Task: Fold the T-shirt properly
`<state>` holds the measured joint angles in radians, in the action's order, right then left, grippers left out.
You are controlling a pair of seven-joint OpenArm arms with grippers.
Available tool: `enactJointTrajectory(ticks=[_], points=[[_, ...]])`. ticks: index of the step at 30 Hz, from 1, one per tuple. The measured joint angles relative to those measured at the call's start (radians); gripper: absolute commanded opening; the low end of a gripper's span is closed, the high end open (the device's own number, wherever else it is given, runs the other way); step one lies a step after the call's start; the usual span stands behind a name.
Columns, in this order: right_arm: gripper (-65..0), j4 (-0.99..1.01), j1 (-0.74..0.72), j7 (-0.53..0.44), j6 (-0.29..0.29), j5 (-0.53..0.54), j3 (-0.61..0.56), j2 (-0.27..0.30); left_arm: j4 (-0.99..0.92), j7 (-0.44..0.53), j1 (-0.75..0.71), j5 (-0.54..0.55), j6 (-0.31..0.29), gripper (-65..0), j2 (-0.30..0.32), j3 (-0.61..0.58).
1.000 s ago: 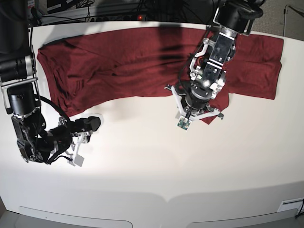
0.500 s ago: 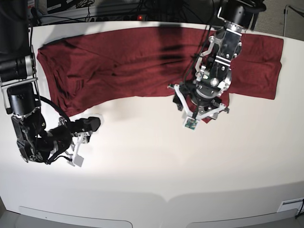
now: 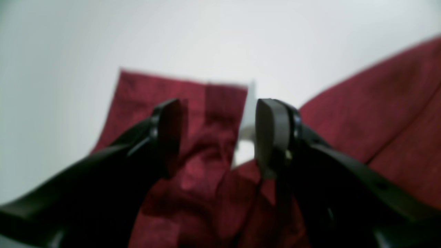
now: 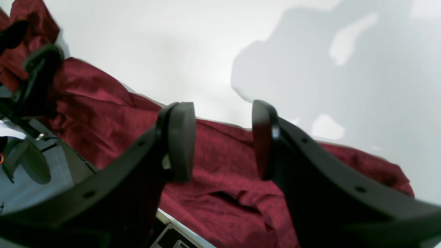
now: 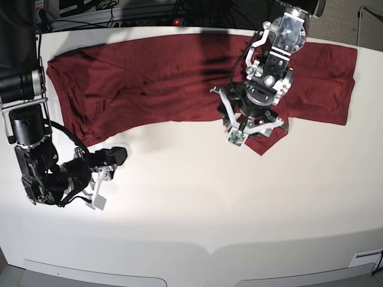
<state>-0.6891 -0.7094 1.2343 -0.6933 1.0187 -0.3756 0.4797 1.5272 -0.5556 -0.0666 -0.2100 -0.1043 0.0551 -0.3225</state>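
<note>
Cloth fills the lower part of the left wrist view: the maroon T-shirt [image 3: 213, 165] is seen blurred beneath the left gripper [image 3: 217, 134], whose jaws stand well apart with nothing clamped between them; a squared cuff end lies on the white table [image 3: 69, 51]. In the right wrist view, the right gripper [image 4: 222, 141] is seen with jaws spread and empty, the T-shirt [image 4: 213, 155] lying rumpled beyond it. In the base view, the T-shirt [image 5: 155, 78] is spread across the far side of the table [image 5: 239, 209]; the left gripper [image 5: 254, 122] is held over its near edge, and the right gripper [image 5: 105, 173] is positioned low over bare table, apart from the cloth.
</note>
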Motion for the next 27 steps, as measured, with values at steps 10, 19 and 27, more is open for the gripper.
enactJointTrajectory(ticks=[10, 19, 27], points=[[-37.9, 0.0, 0.0, 0.023, 0.0, 0.003, 0.0, 0.0, -0.058, 0.071, -0.003, 0.003, 0.0, -33.3, 0.0, 0.0], [-37.9, 0.0, 0.0, 0.023, 0.0, 0.003, 0.0, 0.0, -0.173, 0.121, 0.044, 0.017, -0.001, -46.3, -0.008, 0.0], [-37.9, 0.0, 0.0, 0.023, 0.0, 0.003, 0.0, 0.0, -0.172, 0.085, 0.045, 0.008, 0.0, -65.0, -0.008, -0.004]])
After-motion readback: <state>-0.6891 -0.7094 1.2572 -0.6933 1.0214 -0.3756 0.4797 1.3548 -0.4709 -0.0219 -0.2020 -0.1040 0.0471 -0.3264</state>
